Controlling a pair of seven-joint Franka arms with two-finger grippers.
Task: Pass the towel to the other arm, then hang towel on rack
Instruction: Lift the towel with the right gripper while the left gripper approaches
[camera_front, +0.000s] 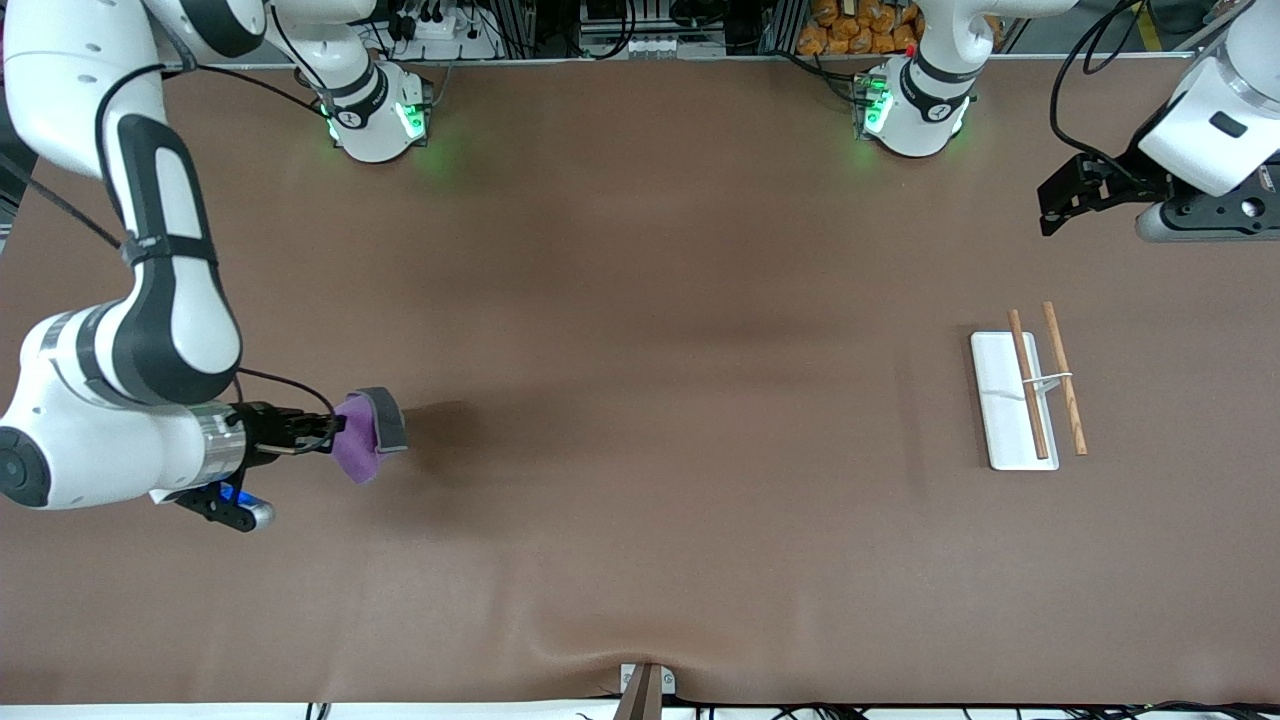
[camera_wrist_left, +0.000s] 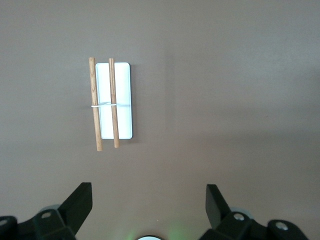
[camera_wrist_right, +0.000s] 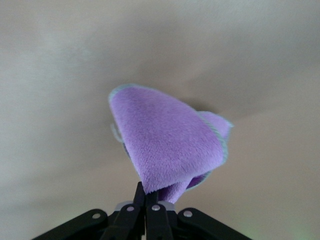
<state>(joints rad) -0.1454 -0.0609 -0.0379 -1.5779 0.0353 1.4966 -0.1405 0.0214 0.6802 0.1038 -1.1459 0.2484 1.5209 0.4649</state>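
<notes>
Table (camera_front: 640, 560): bare brown cloth along the edge nearest the front camera, and across the whole middle stretch between the two arms.

Right gripper (camera_front: 335, 432): over the right arm's end of the table, clenched on the towel (camera_front: 365, 435), which juts from the fingertips, clear of the surface. Front view shows a grey face; right wrist view shows mostly purple pile (camera_wrist_right: 167, 142).

Rack (camera_front: 1025, 395): toward the left arm's end, on the table, apart from both grippers.

Left gripper (camera_front: 1065, 200): aloft, waiting, fingers (camera_wrist_left: 77, 205) spread, empty. Only its wrist view shows the gap.

The towel (camera_front: 362, 443) was purple on one face and dark grey on the other with a pale edge, the rack (camera_front: 1012, 400) had a white base, two brown wooden rods and a silvery wire, and the table (camera_front: 640, 400) was plain brown.
</notes>
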